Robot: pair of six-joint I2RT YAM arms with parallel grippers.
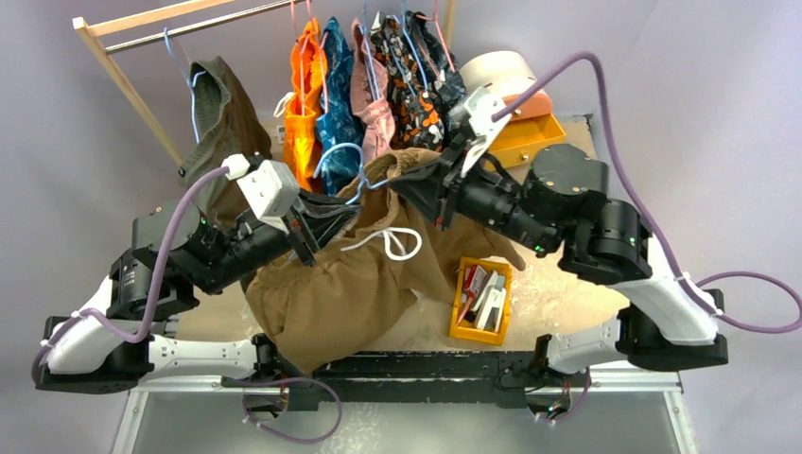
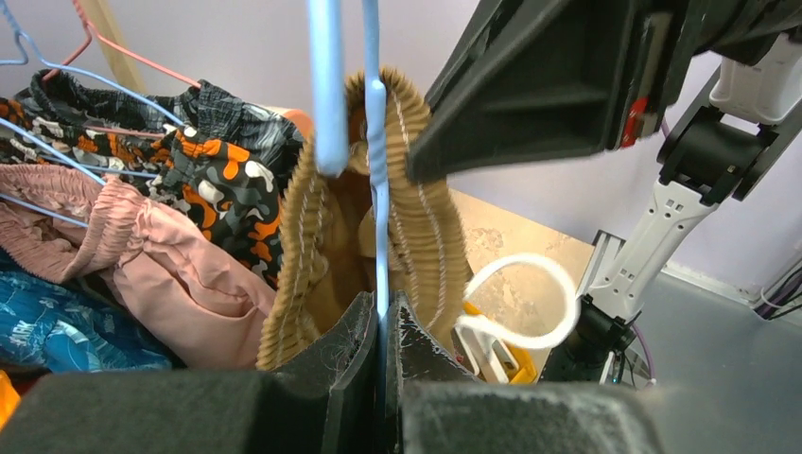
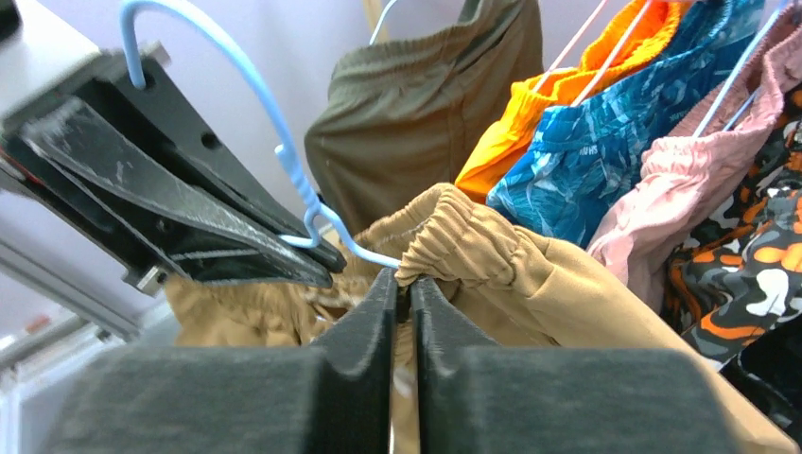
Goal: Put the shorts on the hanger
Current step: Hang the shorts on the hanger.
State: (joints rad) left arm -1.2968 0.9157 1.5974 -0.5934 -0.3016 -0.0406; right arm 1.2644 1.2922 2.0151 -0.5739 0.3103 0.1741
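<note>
Tan-brown shorts [image 1: 331, 293] hang above the table between the two arms. One leg hangs toward the near edge, and the white drawstring [image 1: 397, 241] is looped on top. Just to their right sits a yellow bin [image 1: 461, 326] with small packets in it.

Further in, the gathered waistband is held up off the table. The left gripper [image 2: 383, 317] is clamped on the thin wire of the light-blue hanger [image 2: 327, 85], which stands upright at the mouth of the waistband. Whether the wire is truly inside the opening, I can't tell. The right gripper [image 3: 405, 284] comes in from the other side, its fingers pressed together on the waistband's edge, right where the hanger's wire meets the cloth. The two grippers are nearly tip to tip.

Behind them a wooden rail [image 1: 142, 19] carries hung clothes: an olive garment [image 1: 222, 113], orange shorts [image 1: 305, 85], then blue, pink and camouflage pieces.
</note>
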